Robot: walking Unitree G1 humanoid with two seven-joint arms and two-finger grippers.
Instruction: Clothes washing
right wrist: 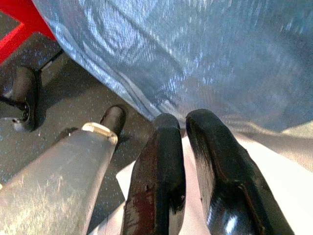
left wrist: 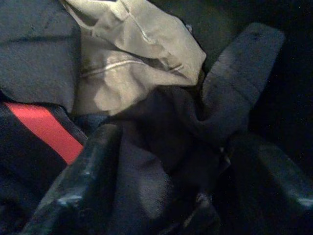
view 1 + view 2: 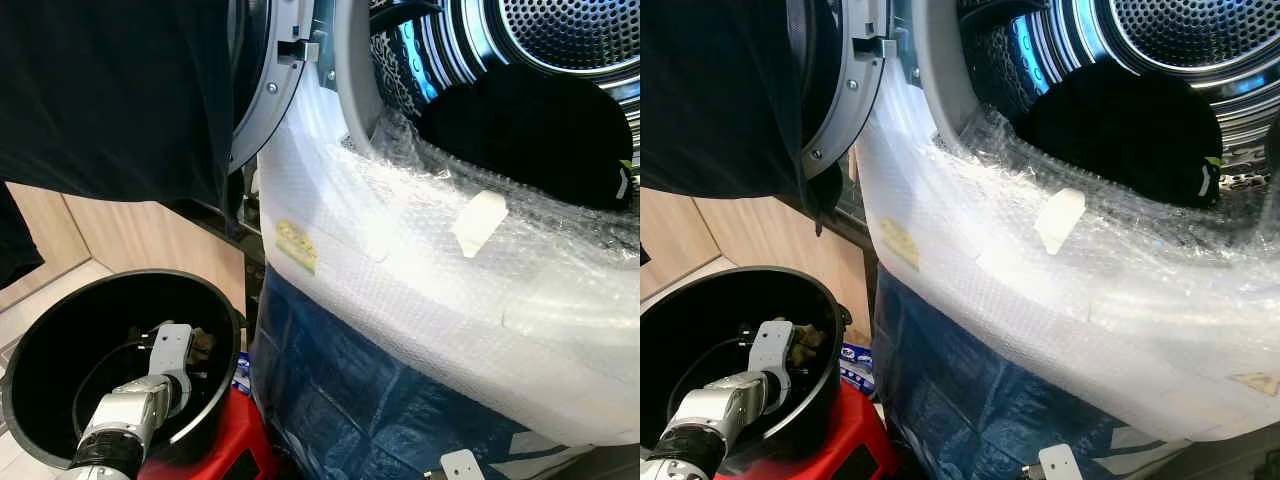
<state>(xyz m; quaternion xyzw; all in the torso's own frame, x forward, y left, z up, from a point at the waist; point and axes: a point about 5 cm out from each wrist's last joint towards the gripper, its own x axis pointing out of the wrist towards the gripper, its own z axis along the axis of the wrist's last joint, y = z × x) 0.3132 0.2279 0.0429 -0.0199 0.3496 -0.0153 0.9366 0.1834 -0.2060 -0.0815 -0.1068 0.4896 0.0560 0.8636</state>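
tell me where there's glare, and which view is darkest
Eye views: strong glare washes out the bubble wrap over the washer's front, with bright reflections inside the drum. Left wrist view: darkest, the clothes dim around the left gripper. Right wrist view: evenly lit.

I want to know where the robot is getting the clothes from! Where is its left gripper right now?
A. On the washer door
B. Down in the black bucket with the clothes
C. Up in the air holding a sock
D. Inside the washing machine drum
B. The left arm reaches down into the black bucket, and the left gripper is pressed into a dark garment beside a beige garment.
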